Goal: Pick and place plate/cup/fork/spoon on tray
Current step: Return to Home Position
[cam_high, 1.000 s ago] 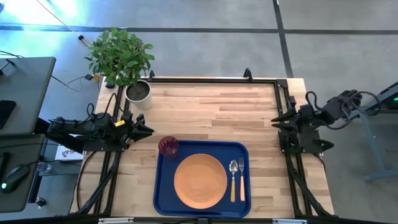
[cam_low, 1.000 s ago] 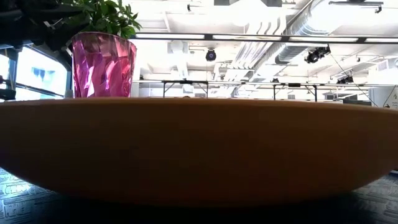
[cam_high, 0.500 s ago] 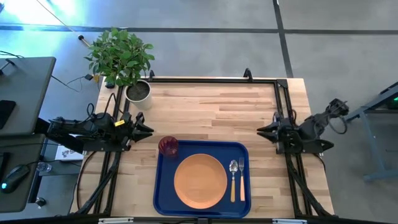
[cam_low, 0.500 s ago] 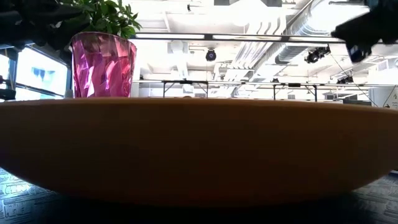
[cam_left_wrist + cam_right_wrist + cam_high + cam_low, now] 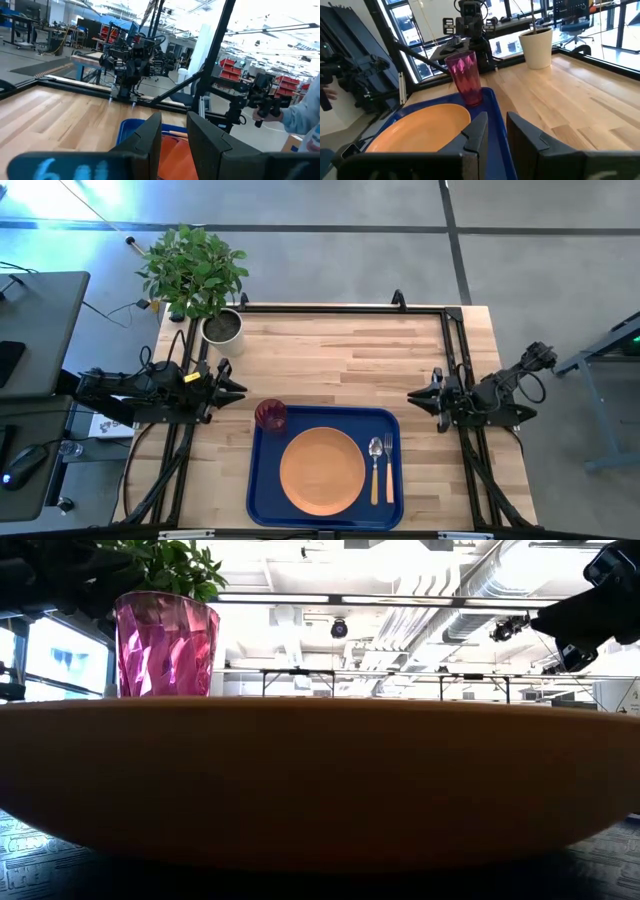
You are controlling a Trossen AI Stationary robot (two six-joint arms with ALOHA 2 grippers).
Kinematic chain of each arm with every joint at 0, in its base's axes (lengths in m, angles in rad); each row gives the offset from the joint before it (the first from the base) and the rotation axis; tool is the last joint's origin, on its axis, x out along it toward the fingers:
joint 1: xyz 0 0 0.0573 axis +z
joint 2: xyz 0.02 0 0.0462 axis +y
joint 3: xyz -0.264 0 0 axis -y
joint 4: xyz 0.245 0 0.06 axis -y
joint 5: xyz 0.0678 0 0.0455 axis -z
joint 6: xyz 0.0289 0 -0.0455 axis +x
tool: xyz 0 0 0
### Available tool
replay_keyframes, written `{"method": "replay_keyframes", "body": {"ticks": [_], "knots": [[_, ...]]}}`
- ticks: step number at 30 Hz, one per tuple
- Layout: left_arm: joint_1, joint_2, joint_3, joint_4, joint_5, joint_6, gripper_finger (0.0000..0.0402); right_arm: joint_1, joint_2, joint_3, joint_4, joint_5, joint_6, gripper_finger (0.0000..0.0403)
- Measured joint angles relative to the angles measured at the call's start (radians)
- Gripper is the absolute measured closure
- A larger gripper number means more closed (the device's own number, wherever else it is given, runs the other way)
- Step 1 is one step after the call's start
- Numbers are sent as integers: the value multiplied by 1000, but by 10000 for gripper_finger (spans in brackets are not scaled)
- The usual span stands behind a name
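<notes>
**Right arm eases inward; the tray stands fully laid**

Since a second ago the right gripper (image 5: 417, 397) has come in from the table's 3 o'clock edge and now hangs over the bare wood just off the tray's upper right corner, its two dark fingers (image 5: 479, 131) a narrow slot apart with nothing between them. Nothing else has shifted.

From the high view's centre, the large flat blue rectangular tray (image 5: 258, 480) lies at 6 o'clock. On it rests the round, shallow orange plate (image 5: 321, 471), left of the middle. Just beside the plate at its 3 o'clock lie the small spoon with a shiny oval bowl and yellowish-orange handle (image 5: 375, 469) and the small fork with silver tines and a light tan handle (image 5: 388, 469), side by side, spoon nearer the plate, heads pointing to 12 o'clock. The small dark-red translucent tumbler, the cup (image 5: 270, 415), stands upright in the tray's corner at the plate's 10 o'clock.

At 9 o'clock the left gripper (image 5: 236, 388) waits at the table's edge, just off the tray's upper left corner, fingers (image 5: 146, 141) likewise a small gap apart and holding nothing. A leafy green plant in a white pot (image 5: 222, 327) stands at 11 o'clock on the light wooden table (image 5: 340, 355).
</notes>
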Motion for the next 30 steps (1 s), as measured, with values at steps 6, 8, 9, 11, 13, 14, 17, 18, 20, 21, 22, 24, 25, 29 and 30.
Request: {"method": "replay_keyframes", "body": {"ticks": [6, 8, 9, 11, 13, 14, 17, 18, 20, 21, 22, 24, 25, 29, 30], "knots": [[0, 0, 0, 0, 0, 0, 321, 0, 0, 0, -2, -2, 1, 340], [0, 0, 0, 0, 0, 0, 321, 0, 0, 1, -4, -7, 0, 340], [0, 0, 0, 0, 0, 0, 321, 0, 0, 1, -4, -7, -1, 340], [0, 0, 0, 0, 0, 0, 321, 0, 0, 1, -4, -7, -1, 340], [0, 0, 0, 0, 0, 0, 321, 0, 0, 1, -4, -8, -1, 340], [0, 0, 0, 0, 0, 0, 321, 0, 0, 1, -4, -8, -1, 340], [0, 0, 0, 0, 0, 0, 321, 0, 0, 1, -4, -9, -1, 340], [0, 0, 0, 0, 0, -1, 321, 0, 0, 1, -5, -9, -1, 340], [0, 0, 0, 0, 0, -1, 321, 0, 0, 1, -5, -9, -1, 340], [0, 0, 0, 0, 0, -1, 321, 0, 0, 1, -5, -9, -1, 340], [0, 0, 0, 0, 0, -1, 321, 0, 0, 1, -5, -9, -1, 340], [0, 0, 0, 0, 0, -1, 321, 0, 0, 1, -5, -9, -1, 340], [0, 0, 0, 0, 0, -1, 321, 0, 0, 1, -5, -9, -1, 340], [0, 0, 0, 0, 0, -1, 321, 0, 0, 1, -5, -9, -1, 340], [0, 0, 0, 0, 0, -1, 321, 0, 0, 1, -5, -9, -1, 340]]}}
